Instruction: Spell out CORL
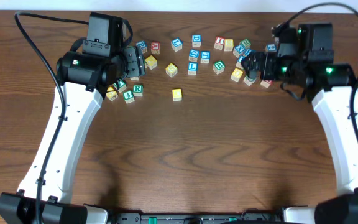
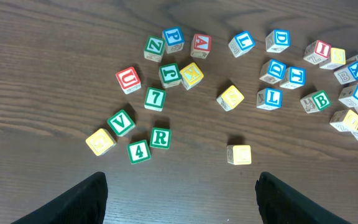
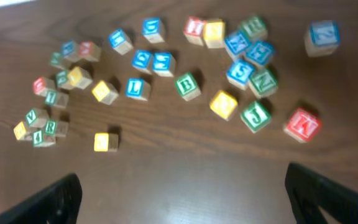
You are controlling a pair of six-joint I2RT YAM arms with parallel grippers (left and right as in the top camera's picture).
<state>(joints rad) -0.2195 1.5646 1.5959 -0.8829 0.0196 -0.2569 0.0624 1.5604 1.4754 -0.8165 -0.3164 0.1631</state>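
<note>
Although crowded along its far side, leaves the whole near half of the worktop [image 1: 185,162] as bare wood, open between left arm [image 1: 73,118] and right arm [image 1: 339,118]. Scattered cubes in a loose band from one wrist to the other, close to the far edge, none seen hanging over it. Left jaws partly open with nothing between them, hanging above the left-hand cluster. Right jaws likewise released and empty, above the right-hand cluster. On the near side of the band, well apart from the rest, a lone yellow cube [image 2: 238,154]; sits square to the wood grain with free room on every side. Farther back, a second yellow cube [image 2: 230,97], turned corner-on, just beside the blue L cube [image 2: 270,98] and not touching it. Reads upright toward the near edge, that L. In the left cluster, the green R cube [image 2: 160,137], hard against a 4 cube [image 2: 139,151]; cannot tell whether touching. Stands upright with a slight tilt, that R. No long axis to any of these, all sides alike. Cannot tell the letters on the yellow faces.
</note>
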